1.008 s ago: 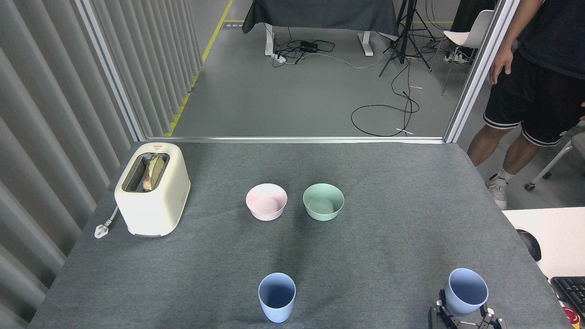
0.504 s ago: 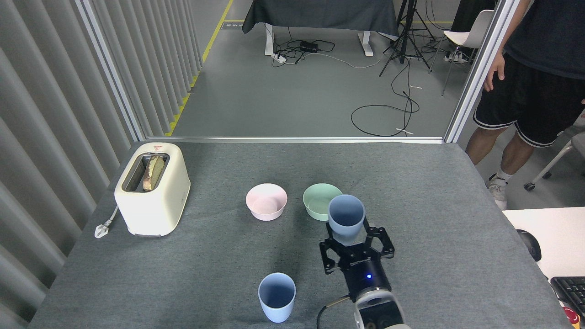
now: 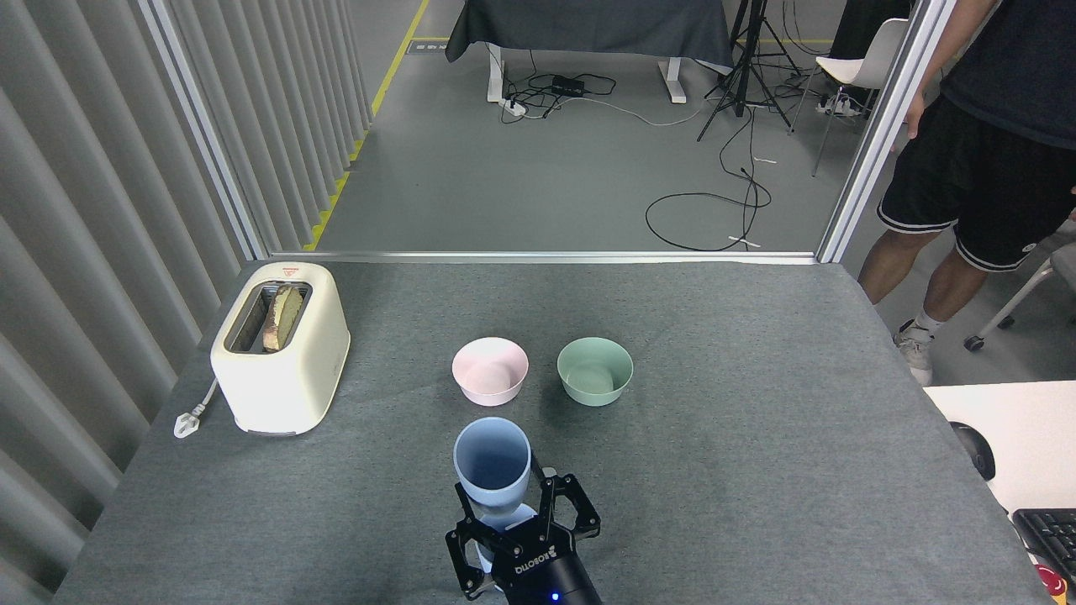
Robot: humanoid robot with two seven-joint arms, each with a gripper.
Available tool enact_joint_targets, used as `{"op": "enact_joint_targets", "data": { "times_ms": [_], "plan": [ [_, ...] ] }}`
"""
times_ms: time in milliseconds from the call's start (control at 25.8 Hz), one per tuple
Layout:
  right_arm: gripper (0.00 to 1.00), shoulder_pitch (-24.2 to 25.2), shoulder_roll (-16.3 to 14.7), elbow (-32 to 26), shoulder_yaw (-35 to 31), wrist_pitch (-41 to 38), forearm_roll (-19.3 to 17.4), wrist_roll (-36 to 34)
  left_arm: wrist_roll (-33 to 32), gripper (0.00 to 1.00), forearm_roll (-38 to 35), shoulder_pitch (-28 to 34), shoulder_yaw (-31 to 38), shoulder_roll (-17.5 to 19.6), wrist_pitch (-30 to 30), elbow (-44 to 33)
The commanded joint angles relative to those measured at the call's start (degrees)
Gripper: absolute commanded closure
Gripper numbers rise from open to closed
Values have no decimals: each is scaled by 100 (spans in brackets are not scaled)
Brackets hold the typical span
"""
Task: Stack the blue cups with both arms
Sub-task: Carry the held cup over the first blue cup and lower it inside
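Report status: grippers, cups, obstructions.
Right gripper shut on held blue cup, above second blue cup, which is mostly hidden. Left gripper not in view. Pink bowl beyond, clear of path.

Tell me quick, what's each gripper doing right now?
Right gripper: closed around a pale blue matte plastic cup, held upright over the second cup, which is mostly hidden.
Left gripper: not in view.

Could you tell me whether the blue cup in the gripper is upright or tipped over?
Upright. The held blue cup shows its open mouth facing up, with the right gripper clasping its lower body.
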Motion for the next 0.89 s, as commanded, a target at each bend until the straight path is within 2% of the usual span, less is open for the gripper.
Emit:
{"op": "enact_joint_targets", "data": {
  "times_ms": [0,853],
  "plan": [
    [42,191,29,-100,32,-1,95,-37,6,0,1,-8,1,-2,1,13],
    [40,367,-50,15,-65,-10,77,-90,42,0,1,-9,10,7,1,84]
  ]
}}
